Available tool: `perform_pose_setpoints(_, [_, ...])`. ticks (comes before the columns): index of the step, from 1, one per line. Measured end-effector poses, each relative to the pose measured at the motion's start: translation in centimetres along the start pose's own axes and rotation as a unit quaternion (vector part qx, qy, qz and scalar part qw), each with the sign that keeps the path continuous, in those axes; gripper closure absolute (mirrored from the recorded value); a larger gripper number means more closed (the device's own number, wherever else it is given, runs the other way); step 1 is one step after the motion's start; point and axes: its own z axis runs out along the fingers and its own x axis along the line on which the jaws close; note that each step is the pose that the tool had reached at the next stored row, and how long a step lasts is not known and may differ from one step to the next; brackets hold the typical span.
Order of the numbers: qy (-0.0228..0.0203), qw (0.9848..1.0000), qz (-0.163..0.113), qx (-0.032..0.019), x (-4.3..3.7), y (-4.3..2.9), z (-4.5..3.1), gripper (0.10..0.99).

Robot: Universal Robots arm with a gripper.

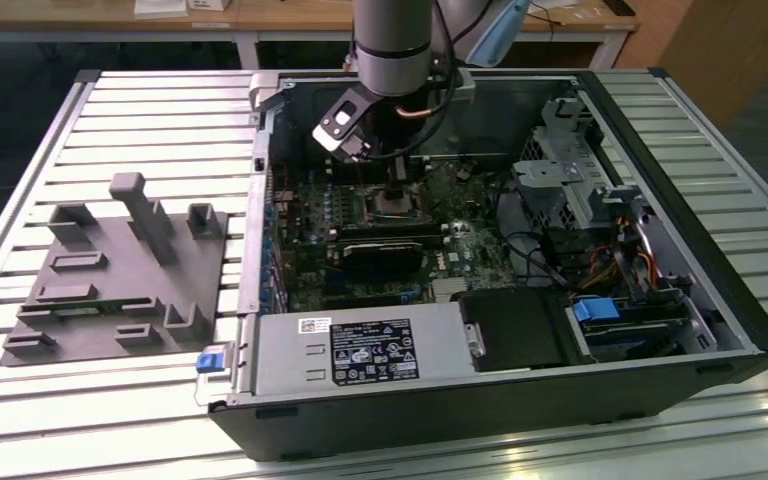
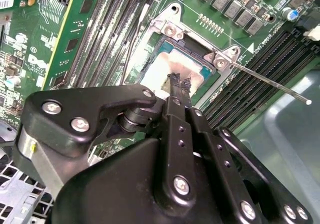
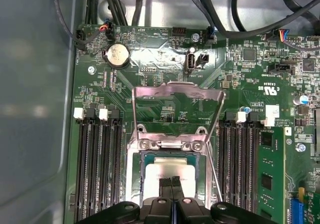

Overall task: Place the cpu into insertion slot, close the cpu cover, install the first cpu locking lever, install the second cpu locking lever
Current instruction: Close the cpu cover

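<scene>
The cpu (image 3: 155, 176) lies flat in the insertion slot (image 3: 141, 159) on the green board, its silvery top (image 2: 155, 68) partly smeared. My gripper (image 3: 172, 181) is shut with nothing between its fingers, the tips (image 2: 180, 79) at or just above the chip's middle. The cpu cover (image 3: 150, 96) stands swung up and open on its hinge beyond the slot. A thin locking lever rod (image 2: 270, 84) sticks out sideways, unlatched. In the exterior view the gripper (image 1: 395, 185) hangs over the slot (image 1: 391, 205) inside the open computer case.
Long black memory slots (image 3: 97, 164) flank the socket on both sides. A green card (image 3: 272, 169) stands close by. A coin battery (image 3: 116, 55) and cables (image 1: 544, 250) lie further off. The power supply (image 1: 357, 350) is in front, and a grey fixture (image 1: 117, 270) is outside the case.
</scene>
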Motion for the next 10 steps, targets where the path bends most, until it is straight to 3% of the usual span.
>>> perform_pose_setpoints(10, [0.0,1.0,0.001,0.0003,-0.01,0.11,-0.73,0.969])
